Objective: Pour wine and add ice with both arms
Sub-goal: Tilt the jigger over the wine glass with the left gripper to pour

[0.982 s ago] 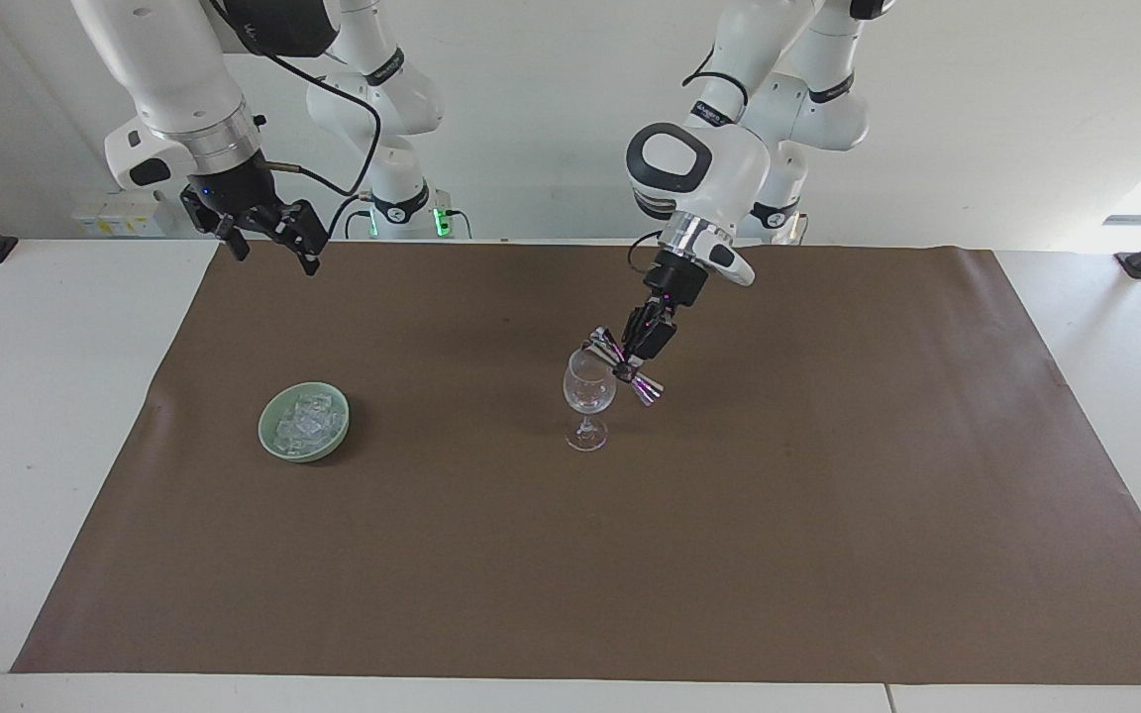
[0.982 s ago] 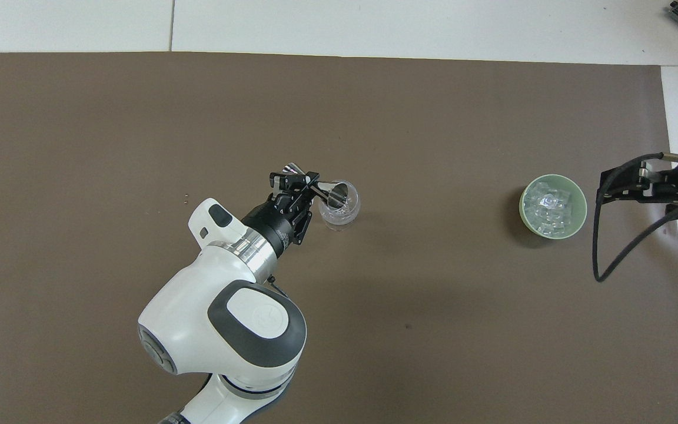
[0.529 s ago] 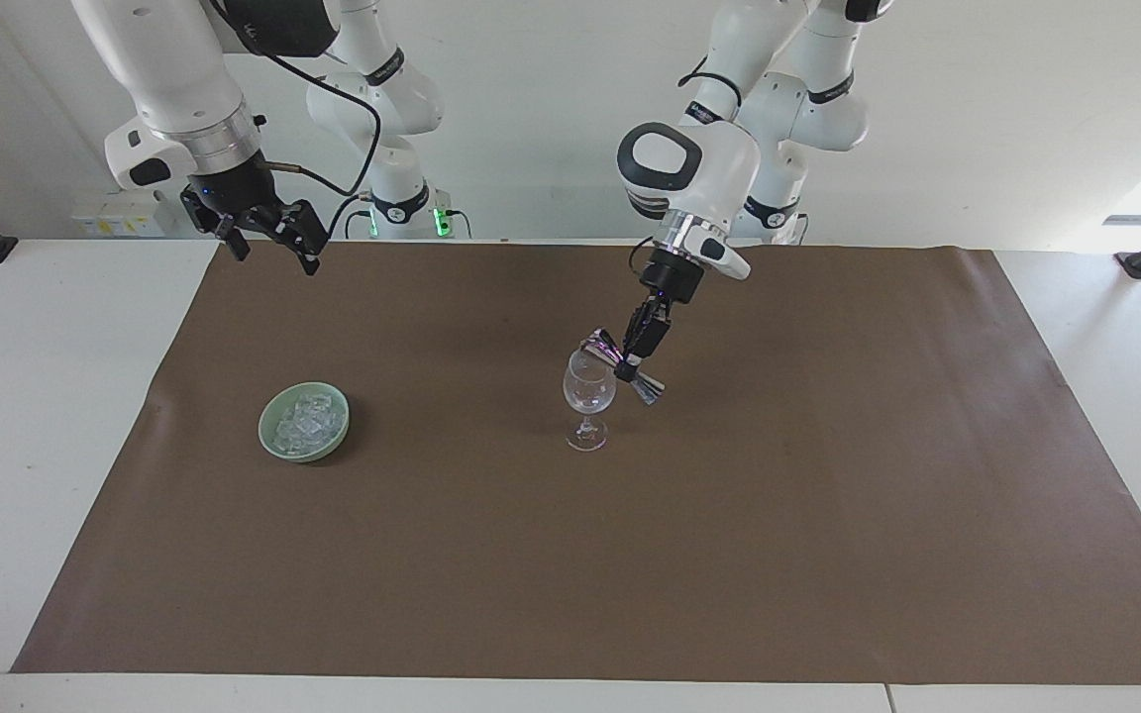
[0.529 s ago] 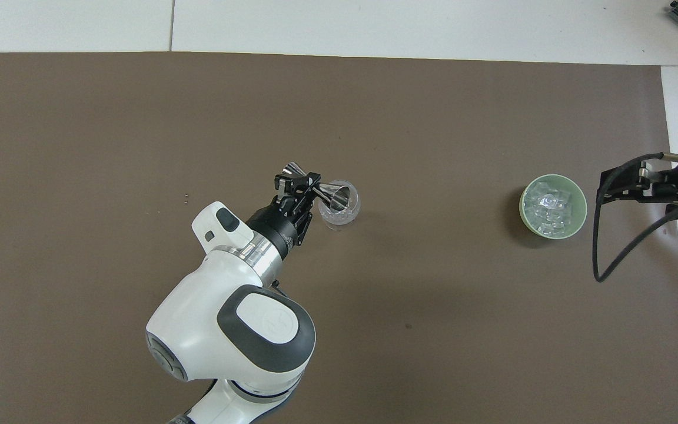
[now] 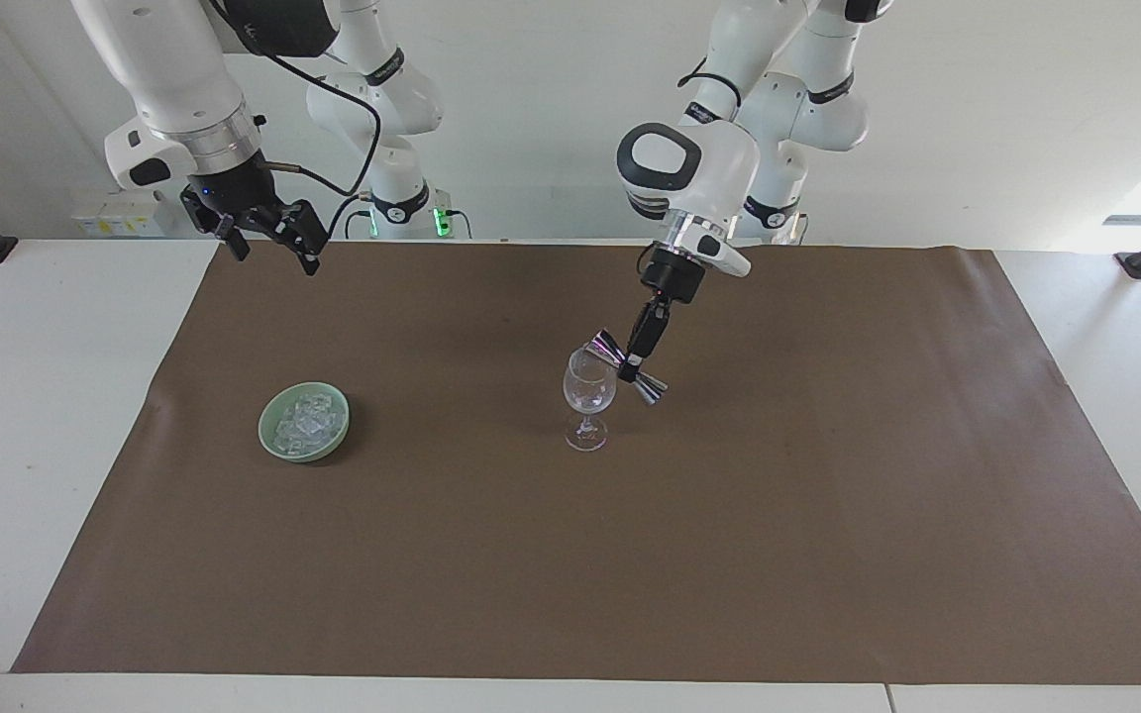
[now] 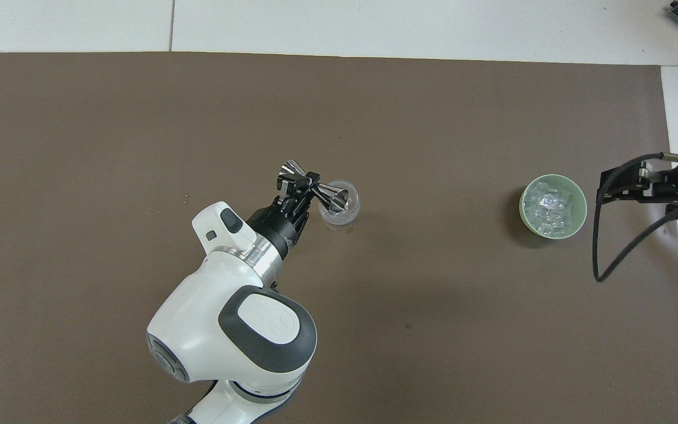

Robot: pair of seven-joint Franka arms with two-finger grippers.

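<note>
A clear stemmed glass (image 5: pixel 588 396) (image 6: pixel 339 206) stands upright near the middle of the brown mat. My left gripper (image 5: pixel 632 370) (image 6: pixel 303 184) is shut on the waist of a silver double-cone jigger (image 5: pixel 625 366) (image 6: pixel 314 189). The jigger is tipped, with one mouth at the glass's rim. I cannot see any wine. The ice (image 5: pixel 307 422) (image 6: pixel 551 206) lies heaped in a pale green bowl (image 5: pixel 274 443) (image 6: pixel 523 207) toward the right arm's end. My right gripper (image 5: pixel 265 238) (image 6: pixel 626 186) waits open, up in the air beside the bowl.
The brown mat (image 5: pixel 828 515) (image 6: pixel 139 118) covers most of the white table (image 5: pixel 36 396). The left arm's large white elbow (image 6: pixel 233 335) hangs over the mat close to the robots' end. A black cable (image 6: pixel 615 259) loops from the right wrist.
The left wrist has rolled, so the jigger has tipped a little further toward the glass. The left arm shifted slightly. The right arm, the bowl and the glass have stayed still.
</note>
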